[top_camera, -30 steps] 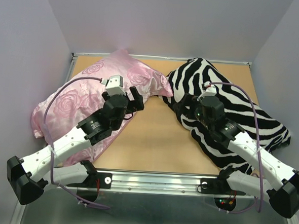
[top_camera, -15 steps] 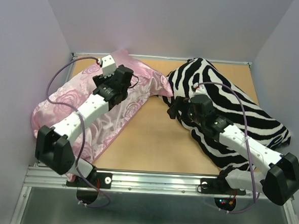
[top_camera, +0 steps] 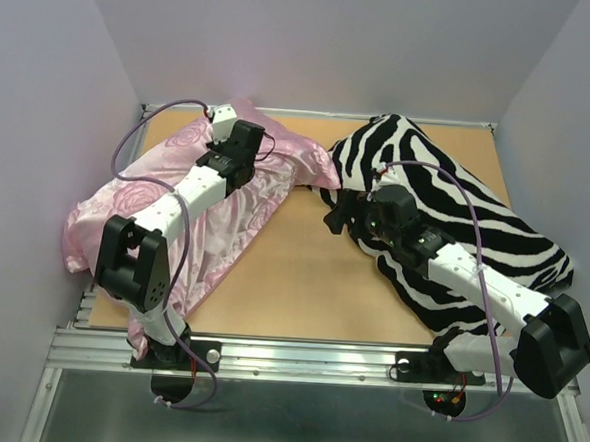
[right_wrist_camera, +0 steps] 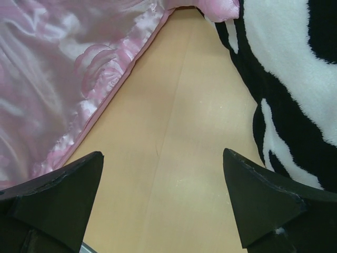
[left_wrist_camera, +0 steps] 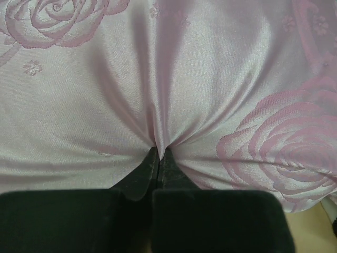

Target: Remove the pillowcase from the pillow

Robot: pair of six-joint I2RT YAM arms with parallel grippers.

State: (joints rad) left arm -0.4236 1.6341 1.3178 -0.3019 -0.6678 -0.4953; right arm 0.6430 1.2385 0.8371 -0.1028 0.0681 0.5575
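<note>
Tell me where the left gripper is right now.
The left gripper is at the table's far left in the top view, pinching the pillowcase.

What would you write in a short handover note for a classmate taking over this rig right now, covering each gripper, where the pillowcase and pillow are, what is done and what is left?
Left gripper: shut on a pinched fold of the pillowcase, near its far end.
Right gripper: open, holding nothing, over bare table between the pink pillowcase and the zebra pillow.
Pillowcase: lies on the left side of the table; the pillow can be seen on the right side, not covered.
Done: a grip on the fabric.
Left: pull the cover onto the pillow; the right gripper could probably help hold the pillow.
</note>
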